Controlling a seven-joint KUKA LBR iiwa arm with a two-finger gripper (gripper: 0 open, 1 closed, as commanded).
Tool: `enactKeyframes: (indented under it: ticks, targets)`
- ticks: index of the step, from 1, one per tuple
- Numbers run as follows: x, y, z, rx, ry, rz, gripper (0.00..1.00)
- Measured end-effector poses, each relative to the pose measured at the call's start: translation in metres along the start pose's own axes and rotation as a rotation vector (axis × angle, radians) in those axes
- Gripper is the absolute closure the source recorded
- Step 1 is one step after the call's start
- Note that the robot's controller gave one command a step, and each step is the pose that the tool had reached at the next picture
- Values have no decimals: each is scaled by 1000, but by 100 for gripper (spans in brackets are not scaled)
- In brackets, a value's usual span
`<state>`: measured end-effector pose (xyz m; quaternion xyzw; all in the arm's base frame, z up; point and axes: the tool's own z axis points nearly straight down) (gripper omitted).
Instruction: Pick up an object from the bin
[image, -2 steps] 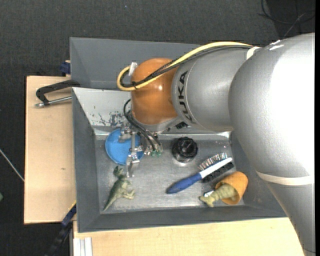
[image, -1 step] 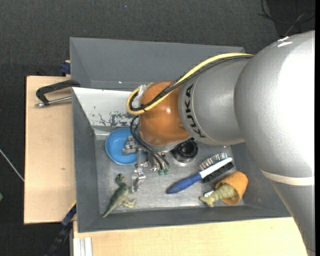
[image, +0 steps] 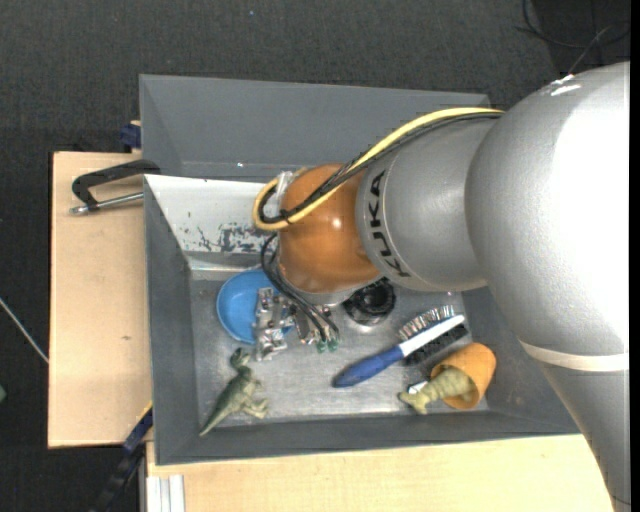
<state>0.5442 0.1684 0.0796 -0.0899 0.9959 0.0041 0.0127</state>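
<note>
Low in bin (image: 165, 300) with claw (image: 290, 328) just beside blue round dish (image: 238, 305), green dinosaur (image: 235, 398) near. Cannot tell whether spread or pressed together. Seemingly nothing grasped yet; gripping and lifting left.

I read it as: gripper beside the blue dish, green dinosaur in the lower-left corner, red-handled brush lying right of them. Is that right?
Not quite: the brush has a blue handle, not red, as the camera view shows. The rest holds: gripper beside the blue dish, green dinosaur in the lower-left corner, brush right of them.
</note>
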Motion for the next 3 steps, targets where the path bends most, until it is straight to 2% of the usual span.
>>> enactKeyframes:
  ticks: [1, 2, 3]
  targets:
    - [36, 16, 0, 1, -10, 67, 100]
    - [27, 25, -1, 6, -5, -426, 100]
    - [35, 28, -138, -1, 13, -495, 100]
